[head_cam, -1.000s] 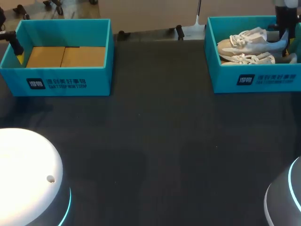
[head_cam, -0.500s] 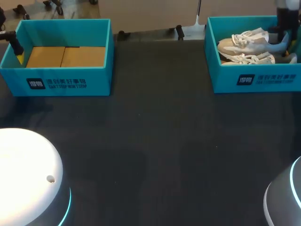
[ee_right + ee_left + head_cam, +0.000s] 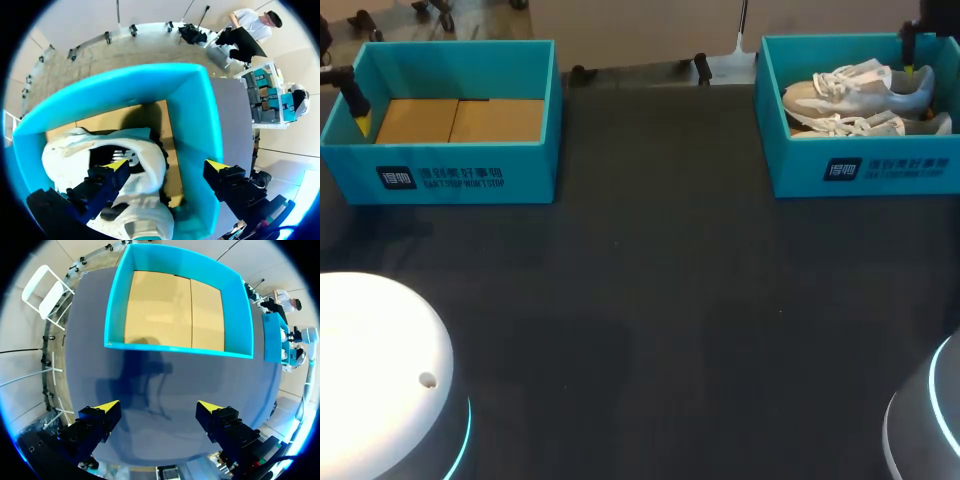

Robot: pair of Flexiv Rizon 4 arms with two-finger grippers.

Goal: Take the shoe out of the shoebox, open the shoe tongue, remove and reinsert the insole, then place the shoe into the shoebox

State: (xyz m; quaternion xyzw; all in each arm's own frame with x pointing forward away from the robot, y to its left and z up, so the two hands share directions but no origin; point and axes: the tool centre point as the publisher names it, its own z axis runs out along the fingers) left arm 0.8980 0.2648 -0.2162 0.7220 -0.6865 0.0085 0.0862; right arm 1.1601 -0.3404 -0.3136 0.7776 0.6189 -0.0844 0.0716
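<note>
Right claw (image 3: 167,165), spread and empty, hangs above the rear shoe (image 3: 860,90)'s heel in the shoebox (image 3: 865,170); the shoe lies crosswise, toe toward the robot's left.

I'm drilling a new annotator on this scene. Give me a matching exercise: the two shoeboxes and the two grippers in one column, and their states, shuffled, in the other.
1. left shoebox
2. right shoebox
3. left gripper
4. right gripper

A. open, above the shoes
B. empty, brown floor bare
C. open, over the dark table
D. holds two pale shoes

Pairs: 1-B; 2-D; 3-C; 4-A
</note>
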